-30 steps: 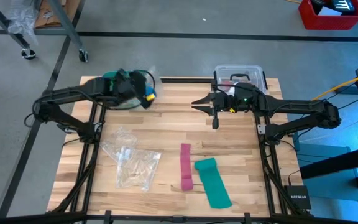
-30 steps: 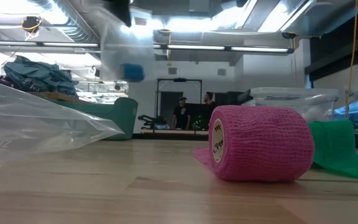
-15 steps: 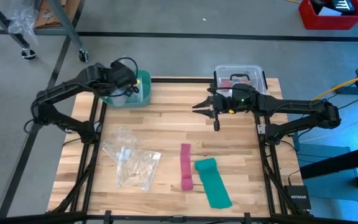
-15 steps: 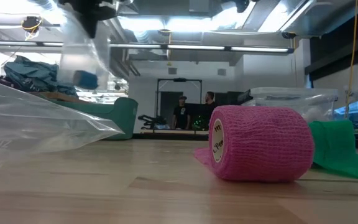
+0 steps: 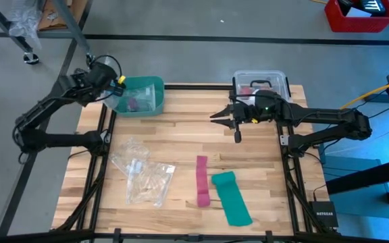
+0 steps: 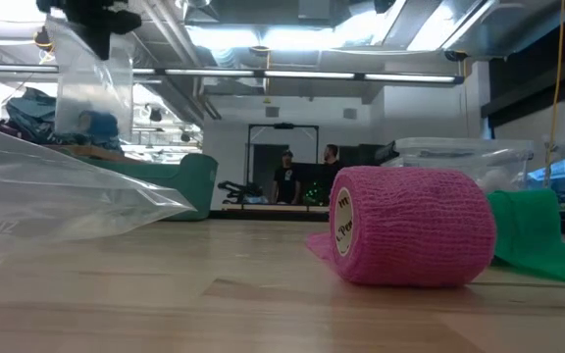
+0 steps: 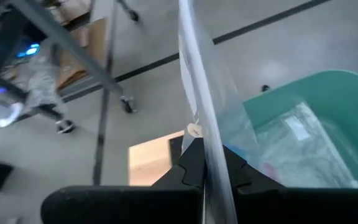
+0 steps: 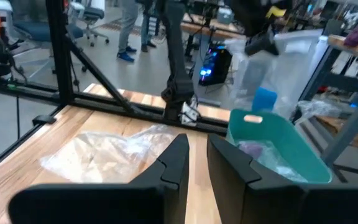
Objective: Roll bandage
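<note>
The bandage is a small bright blue roll [image 6: 96,125] lying in the bottom of a clear plastic bag [image 6: 91,83]. It also shows in the right wrist view [image 8: 266,99]. My left gripper [image 5: 112,84] is shut on that bag, high over the table's far left corner beside the teal bin [image 5: 140,96]. My right gripper [image 5: 215,116] hovers over the far middle of the table. It is empty, with a narrow gap between its fingers [image 8: 197,158]. My left gripper pinches the bag's upper edge [image 7: 207,149] between its two fingers, coming from above. The bag hangs straight down below the fingers, clear of the table, with the blue roll resting in its bottom.
A pink strip with a rolled end [image 5: 202,182] and a wider teal-green strip [image 5: 231,197] lie at the near middle. Crumpled clear bags [image 5: 144,177] lie at the near left. A clear lidded box [image 5: 261,82] stands at the far right. People stand in the room behind the table.
My left gripper has carried the bag from over the teal bin toward the table's left edge, past the far left corner. The bag with the blue roll has swung along and now hangs straight and clear.
</note>
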### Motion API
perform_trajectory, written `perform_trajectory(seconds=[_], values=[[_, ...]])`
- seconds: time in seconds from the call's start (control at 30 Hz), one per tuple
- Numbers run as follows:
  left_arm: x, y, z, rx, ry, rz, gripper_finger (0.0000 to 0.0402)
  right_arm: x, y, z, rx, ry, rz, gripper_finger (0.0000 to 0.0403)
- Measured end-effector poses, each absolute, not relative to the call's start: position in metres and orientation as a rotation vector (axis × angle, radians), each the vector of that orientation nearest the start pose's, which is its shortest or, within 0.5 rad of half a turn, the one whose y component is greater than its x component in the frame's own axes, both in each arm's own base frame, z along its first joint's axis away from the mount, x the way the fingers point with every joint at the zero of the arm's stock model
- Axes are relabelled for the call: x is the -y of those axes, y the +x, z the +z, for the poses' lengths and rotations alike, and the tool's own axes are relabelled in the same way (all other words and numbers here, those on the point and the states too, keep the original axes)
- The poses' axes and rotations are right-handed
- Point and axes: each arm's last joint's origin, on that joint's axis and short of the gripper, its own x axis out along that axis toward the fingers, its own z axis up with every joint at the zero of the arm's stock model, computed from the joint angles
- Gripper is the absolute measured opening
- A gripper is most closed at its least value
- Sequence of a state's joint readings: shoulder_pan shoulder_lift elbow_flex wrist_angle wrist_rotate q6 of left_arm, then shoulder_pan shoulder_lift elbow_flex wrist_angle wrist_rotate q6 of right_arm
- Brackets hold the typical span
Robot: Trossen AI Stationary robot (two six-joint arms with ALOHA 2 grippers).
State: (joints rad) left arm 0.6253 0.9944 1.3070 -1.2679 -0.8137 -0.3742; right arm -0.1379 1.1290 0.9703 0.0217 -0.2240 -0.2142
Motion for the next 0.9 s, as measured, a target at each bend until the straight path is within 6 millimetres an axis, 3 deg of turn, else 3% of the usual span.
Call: perform_trajectory(seconds=[0.4,0.77,0.9], values=[[-0.135,0.113,0.310,-0.739,-0.187,1.465,0.0000,0.029,0.252,0.353,-0.093,-0.195,0.094,0.0062],[-0.133,0.109,0.305,-0.739,-0.203,1.498,0.0000,0.029,0.252,0.353,-0.096,-0.195,0.094,0.0062],[-0.133,0.101,0.291,-0.784,-0.251,1.531,0.0000,0.029,0.252,0.353,-0.096,-0.195,0.094,0.0062]])
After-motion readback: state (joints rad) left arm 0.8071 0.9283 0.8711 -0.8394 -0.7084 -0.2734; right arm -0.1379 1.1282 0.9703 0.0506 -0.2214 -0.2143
